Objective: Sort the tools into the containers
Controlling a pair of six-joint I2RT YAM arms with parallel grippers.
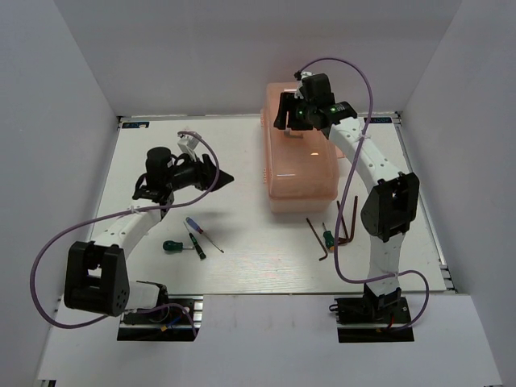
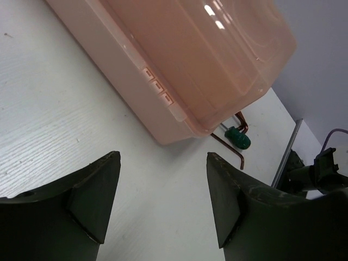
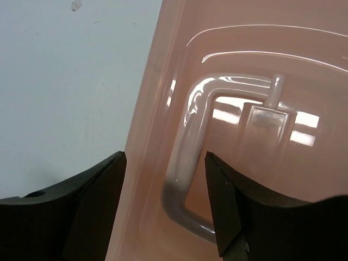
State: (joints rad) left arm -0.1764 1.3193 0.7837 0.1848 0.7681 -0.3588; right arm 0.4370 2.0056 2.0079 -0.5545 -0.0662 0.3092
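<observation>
Nearest my bases, behind my left gripper [image 1: 219,177], three tools lie loose in a cluster: a stubby green screwdriver [image 1: 172,246], a black-handled screwdriver [image 1: 197,244] and a blue-purple screwdriver [image 1: 193,223].

Left gripper: fingers spread wide with nothing between them, hanging over bare table [image 2: 60,125]. The surface is white with a faint wood grain.

Ahead and to the right of that gripper is the peach-pink toolbox [image 2: 206,60], translucent, its lid down.

Behind my right gripper [image 3: 166,204], off the box's near end, a green screwdriver [image 1: 328,239] lies beside a dark hex key [image 1: 315,234]. A second hex key [image 1: 351,219] is just to the right of these. All three rest on the table, none in the box.

Right gripper: fingers spread, holding nothing, hanging over the far end of the lid. The pale lid handle [image 3: 187,157] lies flat directly below the gap. I cannot tell whether the fingers touch it. White table shows to the left of this gripper.

Beyond the box, plain white walls [image 1: 242,48] close the table on three sides.
</observation>
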